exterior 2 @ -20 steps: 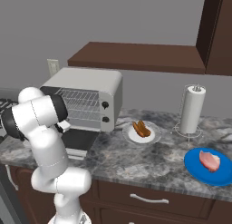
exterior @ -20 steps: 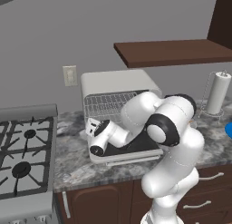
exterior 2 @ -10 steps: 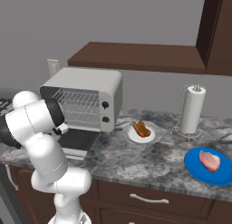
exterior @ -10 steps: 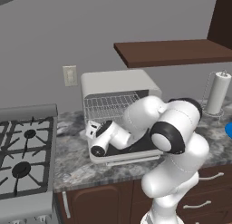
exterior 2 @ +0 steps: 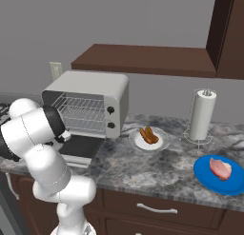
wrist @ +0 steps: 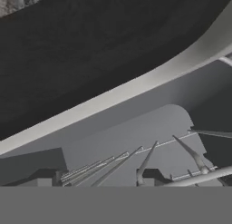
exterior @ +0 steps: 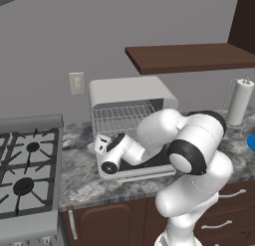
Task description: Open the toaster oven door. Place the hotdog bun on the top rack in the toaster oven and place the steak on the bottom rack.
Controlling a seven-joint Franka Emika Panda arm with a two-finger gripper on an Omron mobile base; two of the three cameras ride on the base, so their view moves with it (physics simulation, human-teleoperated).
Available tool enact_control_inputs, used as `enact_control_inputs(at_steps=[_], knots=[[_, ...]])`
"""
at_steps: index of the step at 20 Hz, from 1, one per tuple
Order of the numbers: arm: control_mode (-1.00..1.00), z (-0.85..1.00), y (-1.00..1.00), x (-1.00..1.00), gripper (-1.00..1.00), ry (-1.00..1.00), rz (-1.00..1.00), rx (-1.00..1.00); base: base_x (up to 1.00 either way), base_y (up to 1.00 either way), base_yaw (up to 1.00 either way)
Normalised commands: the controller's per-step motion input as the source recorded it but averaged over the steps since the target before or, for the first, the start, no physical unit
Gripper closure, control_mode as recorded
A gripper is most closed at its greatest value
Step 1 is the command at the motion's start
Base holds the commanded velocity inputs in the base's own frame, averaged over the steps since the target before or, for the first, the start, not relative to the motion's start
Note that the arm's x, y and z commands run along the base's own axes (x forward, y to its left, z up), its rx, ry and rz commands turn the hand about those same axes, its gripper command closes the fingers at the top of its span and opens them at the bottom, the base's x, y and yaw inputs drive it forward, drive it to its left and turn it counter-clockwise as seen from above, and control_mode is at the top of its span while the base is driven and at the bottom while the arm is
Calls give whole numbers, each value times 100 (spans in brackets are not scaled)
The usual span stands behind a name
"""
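You have the toaster oven door (exterior 2: 78, 148) down; bun (exterior 2: 149, 135) and steak (exterior 2: 220, 168) remain on plates right; I cannot tell the gripper's state

Plain grey wall (exterior: 60, 36) behind. Dark brown floating shelf (exterior 2: 143, 59) on wall. White outlet plate (exterior: 76, 82) left of shelf. Grey-speckled stone counter (exterior 2: 143, 165) over dark brown cabinets (exterior 2: 143, 210) with pale bar handles. Black-grated stove (exterior: 25, 170) at counter's left end. Tall dark brown upper cabinet (exterior 2: 231, 34) at right. Paper towel roll (exterior 2: 202, 115) upright on wire stand, on counter. Light even, soft.
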Motion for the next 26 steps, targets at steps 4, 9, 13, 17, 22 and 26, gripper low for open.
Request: enact_control_inputs(at_steps=[4, 9, 13, 17, 22, 26], knots=[[-100, 6, 29, -50, 100, 4, 0, 6, 0, 0, 0], [-100, 5, 28, -54, 100, 6, 0, 5, 0, 0, 0], [-100, 1, 27, -56, 100, 7, -1, 4, 0, 0, 0], [-100, 0, 25, -60, 100, 6, -2, 4, 0, 0, 0], [-100, 0, 25, -60, 100, 5, -2, 4, 0, 0, 0], [-100, 0, 25, -60, 100, 4, -3, 3, 0, 0, 0]])
